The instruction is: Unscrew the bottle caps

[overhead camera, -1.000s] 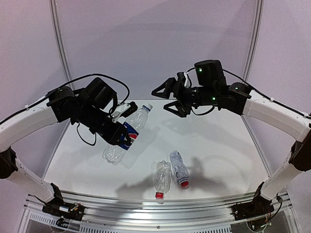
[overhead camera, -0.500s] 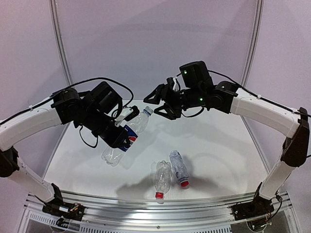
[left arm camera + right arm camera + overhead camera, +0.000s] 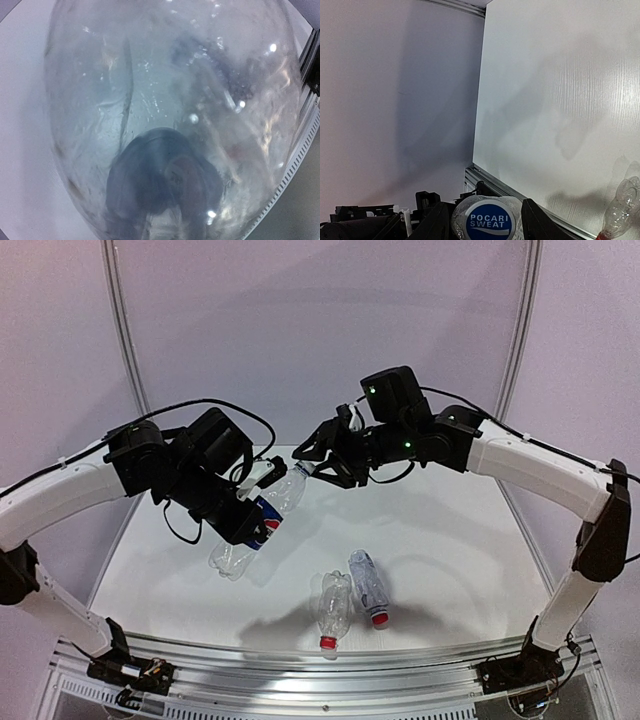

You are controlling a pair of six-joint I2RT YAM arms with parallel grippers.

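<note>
Clear Pepsi bottle [image 3: 284, 492] clenched aloft by left gripper [image 3: 243, 523], tilted, whitish cap [image 3: 487, 222] between right gripper [image 3: 312, 466] jaws, pinch impossible to tell, two red-capped ribbed bottles [image 3: 334, 608] lying near on white table [image 3: 450, 540]

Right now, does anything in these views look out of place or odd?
Two ribbed bottles lie on their sides on the table, red caps toward the near edge. The white cap on the Pepsi bottle reads Pocari Sweat, a brand mismatch.

Pale lilac walls [image 3: 320, 330] are enclosing a white surface [image 3: 450, 530], thin metal strips [image 3: 118, 330] running up the back panels. Soft light is casting blurred grey shadows [image 3: 285, 618] across it, and a ribbed aluminium rail [image 3: 330, 665] is edging its near side
</note>
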